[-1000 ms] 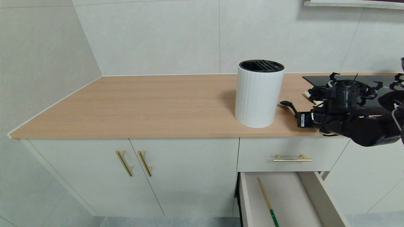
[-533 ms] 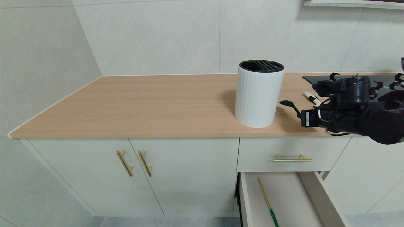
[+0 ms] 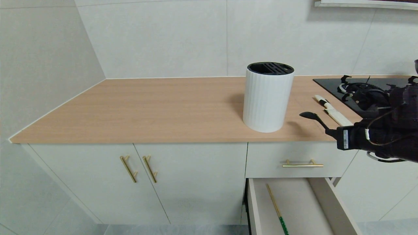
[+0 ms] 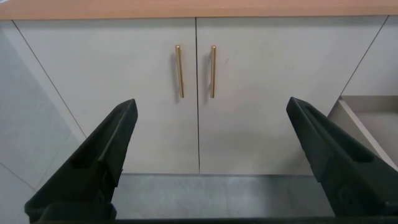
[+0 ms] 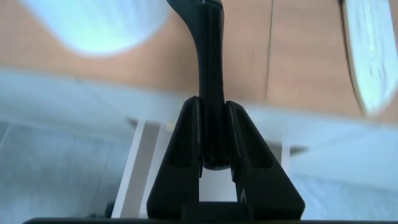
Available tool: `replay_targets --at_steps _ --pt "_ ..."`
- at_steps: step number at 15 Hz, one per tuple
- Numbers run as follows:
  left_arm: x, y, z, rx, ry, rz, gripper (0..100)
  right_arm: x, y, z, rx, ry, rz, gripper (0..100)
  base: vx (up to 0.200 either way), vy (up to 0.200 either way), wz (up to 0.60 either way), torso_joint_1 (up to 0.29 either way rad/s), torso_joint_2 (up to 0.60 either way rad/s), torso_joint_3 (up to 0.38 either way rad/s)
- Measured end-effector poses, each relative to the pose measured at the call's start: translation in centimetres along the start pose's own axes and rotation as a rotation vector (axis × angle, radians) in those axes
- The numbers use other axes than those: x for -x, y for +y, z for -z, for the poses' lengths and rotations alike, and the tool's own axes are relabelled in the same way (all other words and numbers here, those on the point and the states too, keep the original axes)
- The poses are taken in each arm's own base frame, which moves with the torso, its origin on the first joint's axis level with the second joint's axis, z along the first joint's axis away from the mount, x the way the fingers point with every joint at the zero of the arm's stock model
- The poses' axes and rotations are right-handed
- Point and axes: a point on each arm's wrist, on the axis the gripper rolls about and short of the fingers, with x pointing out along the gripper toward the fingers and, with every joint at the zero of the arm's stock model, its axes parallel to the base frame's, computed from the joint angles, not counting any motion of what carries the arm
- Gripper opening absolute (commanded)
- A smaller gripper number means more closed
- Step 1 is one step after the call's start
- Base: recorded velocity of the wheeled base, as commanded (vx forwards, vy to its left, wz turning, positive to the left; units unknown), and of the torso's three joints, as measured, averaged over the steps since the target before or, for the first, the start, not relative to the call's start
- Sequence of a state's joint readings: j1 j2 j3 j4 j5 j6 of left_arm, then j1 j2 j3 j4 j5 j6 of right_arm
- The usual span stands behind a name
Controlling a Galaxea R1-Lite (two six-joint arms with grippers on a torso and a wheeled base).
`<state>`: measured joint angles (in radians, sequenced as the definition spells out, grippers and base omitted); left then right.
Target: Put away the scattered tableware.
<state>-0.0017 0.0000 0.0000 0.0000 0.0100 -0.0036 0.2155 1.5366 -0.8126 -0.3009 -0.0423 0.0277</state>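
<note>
Right gripper (image 5: 212, 115) jaws pinching spoon (image 5: 210, 56), head view, chopsticks (image 3: 277, 209) in drawer (image 3: 303, 202)

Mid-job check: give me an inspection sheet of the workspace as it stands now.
Surface: wooden countertop, no spills seen.
Job's things: black spoon held above the counter; white knife lying near the hob; chopsticks in the open drawer; white slotted holder upright.
Clutter: nothing seen.
Grippers: right gripper, jaws shut on the spoon's handle; left gripper, jaws open, facing cabinet doors.
Cables: thin wire along the right wrist.
Surroundings: tiled wall, gas hob.
</note>
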Motion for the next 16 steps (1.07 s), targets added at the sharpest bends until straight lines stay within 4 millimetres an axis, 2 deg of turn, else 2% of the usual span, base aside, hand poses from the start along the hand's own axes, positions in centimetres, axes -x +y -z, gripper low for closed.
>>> replay_targets --at_steps 3,5,13,16 --pt "0.0 0.0 0.0 0.001 0.000 0.000 100 2.3 0.0 1.9 0.009 0.022 -0.006 0 0.000 0.000 0.00 0.000 0.00 0.000" --pt "0.0 0.0 0.0 0.000 0.000 0.000 100 2.9 0.4 2.7 0.020 0.039 -0.023 0 0.000 0.000 0.00 0.000 0.00 0.000" --pt "0.0 0.0 0.0 0.000 0.000 0.000 100 3.5 0.8 4.3 0.064 0.078 -0.042 0 0.000 0.000 0.00 0.000 0.00 0.000" --pt "0.0 0.0 0.0 0.000 0.000 0.000 100 3.5 0.9 4.5 0.069 0.083 -0.050 0 0.000 0.000 0.00 -0.113 0.27 0.160"
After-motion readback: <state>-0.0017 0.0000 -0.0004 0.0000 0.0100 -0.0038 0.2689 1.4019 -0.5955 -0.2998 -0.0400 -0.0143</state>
